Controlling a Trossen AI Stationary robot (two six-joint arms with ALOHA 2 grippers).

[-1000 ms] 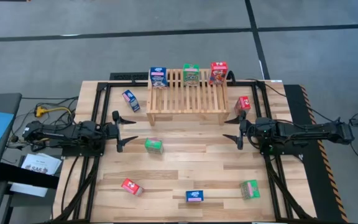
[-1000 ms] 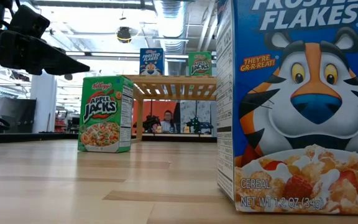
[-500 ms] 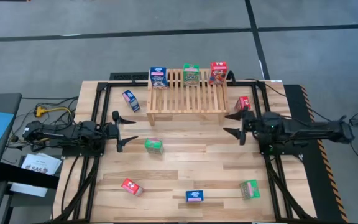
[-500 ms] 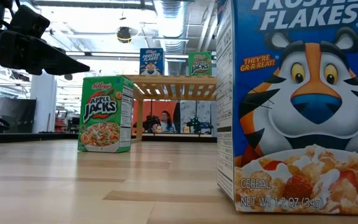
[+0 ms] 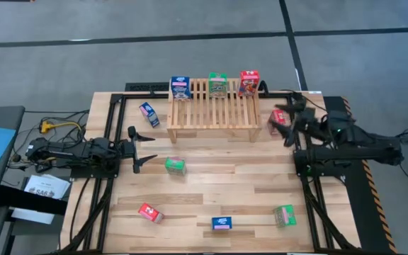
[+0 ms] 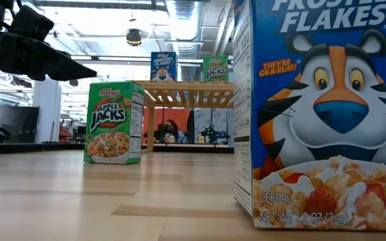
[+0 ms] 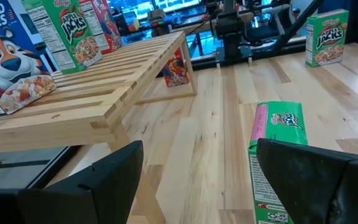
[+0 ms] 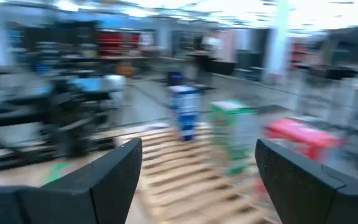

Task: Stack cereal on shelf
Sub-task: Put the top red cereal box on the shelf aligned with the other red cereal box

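Note:
The slatted wooden rack stands at the table's far middle. A blue box, a green box and a red box stand upright along its far edge. My right gripper is open, well above a red box that lies on the table by the rack's right end. My left gripper is open and empty at mid left, fingers pointing at a green box standing upright ahead of it.
A blue box lies left of the rack. Near the front edge lie a red box, a blue box and a green box. Bare planks lie in the middle of the table, between the arms.
My right gripper has risen, ending well above the red box at the rack's right end, its fingers still apart. The boxes and rack have kept their places.

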